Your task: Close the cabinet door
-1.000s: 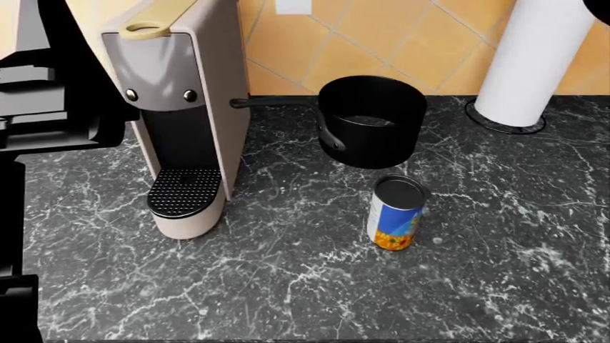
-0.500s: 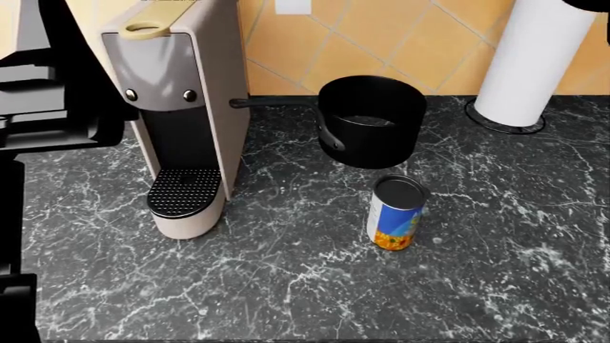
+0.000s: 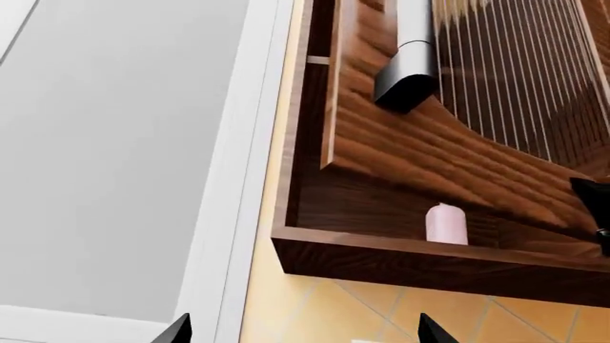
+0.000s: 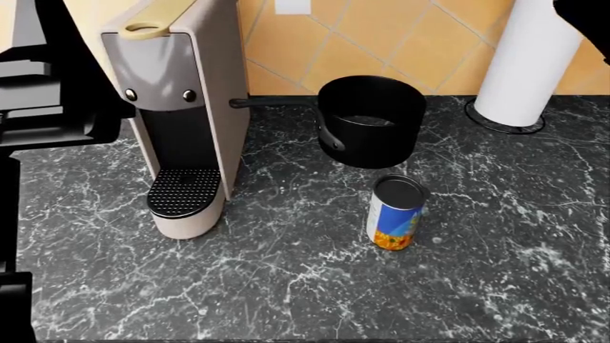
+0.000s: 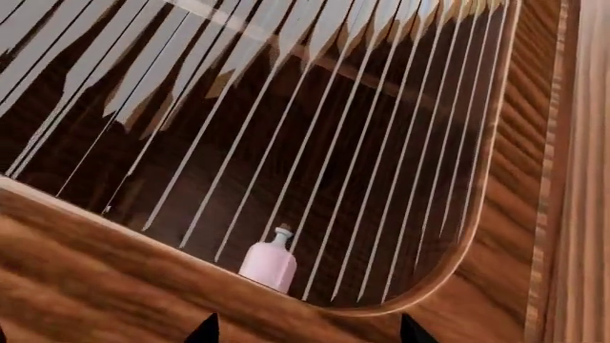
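The cabinet door (image 3: pixel 515 78) is dark wood with a ribbed glass pane and hangs from a grey hinge (image 3: pixel 405 64) on the wall cabinet (image 3: pixel 419 259); it appears swung out from the box. My left gripper (image 3: pixel 305 333) is open below the cabinet, touching nothing. The right gripper (image 5: pixel 307 333) is open, its tips close to the door's wooden frame (image 5: pixel 114 275) under the glass pane (image 5: pixel 286 121). No part of the cabinet shows in the head view.
A pink bottle (image 3: pixel 446 223) stands inside the cabinet, also visible through the glass as the bottle (image 5: pixel 268 263). On the marble counter (image 4: pixel 286 286) are a coffee machine (image 4: pixel 181 114), a black pot (image 4: pixel 372 128), a can (image 4: pixel 396 213) and a paper-towel roll (image 4: pixel 533 61).
In the head view the right arm's dark shape has come further into the top right corner. The left arm at the left edge has shifted slightly. The counter objects have not moved.
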Robot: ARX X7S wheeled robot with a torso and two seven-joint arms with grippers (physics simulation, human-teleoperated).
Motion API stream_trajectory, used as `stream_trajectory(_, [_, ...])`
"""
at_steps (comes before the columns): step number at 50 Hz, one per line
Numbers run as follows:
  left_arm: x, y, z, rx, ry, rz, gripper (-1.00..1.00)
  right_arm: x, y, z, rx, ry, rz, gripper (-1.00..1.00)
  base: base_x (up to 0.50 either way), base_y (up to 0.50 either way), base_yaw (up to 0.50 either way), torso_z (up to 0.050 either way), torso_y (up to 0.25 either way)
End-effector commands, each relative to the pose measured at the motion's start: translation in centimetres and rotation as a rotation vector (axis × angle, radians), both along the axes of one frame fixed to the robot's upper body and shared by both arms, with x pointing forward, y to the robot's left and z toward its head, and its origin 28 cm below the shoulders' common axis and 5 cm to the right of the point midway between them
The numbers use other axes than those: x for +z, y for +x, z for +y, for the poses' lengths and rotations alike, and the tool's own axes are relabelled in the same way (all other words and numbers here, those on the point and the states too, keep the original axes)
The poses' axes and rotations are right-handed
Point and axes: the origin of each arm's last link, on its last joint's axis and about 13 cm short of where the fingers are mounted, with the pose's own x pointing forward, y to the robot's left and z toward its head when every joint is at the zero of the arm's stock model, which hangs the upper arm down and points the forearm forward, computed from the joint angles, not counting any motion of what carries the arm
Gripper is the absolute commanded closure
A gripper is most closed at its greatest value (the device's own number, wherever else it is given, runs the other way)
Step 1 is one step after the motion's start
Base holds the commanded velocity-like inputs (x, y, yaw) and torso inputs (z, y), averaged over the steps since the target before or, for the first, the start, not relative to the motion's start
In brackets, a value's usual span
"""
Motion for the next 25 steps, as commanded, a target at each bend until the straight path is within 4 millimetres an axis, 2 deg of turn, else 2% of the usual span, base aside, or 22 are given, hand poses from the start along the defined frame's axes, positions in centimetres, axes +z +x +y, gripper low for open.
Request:
stream_trajectory(1, [0.1, -0.1, 0.0, 0.002, 0.001, 0.0, -1.0, 1.3, -0.4, 2.9, 0.151, -0.052, -0.019, -1.0, 0.0, 0.0, 0.0, 0.01, 0.0])
stream_trajectory(25, [0.1, -0.1, 0.1, 0.001, -0.002, 0.002, -1.0, 3.8, 0.1, 3.1, 0.117, -0.046, -0.049, -1.0, 0.0, 0.0, 0.0, 0.0, 0.0])
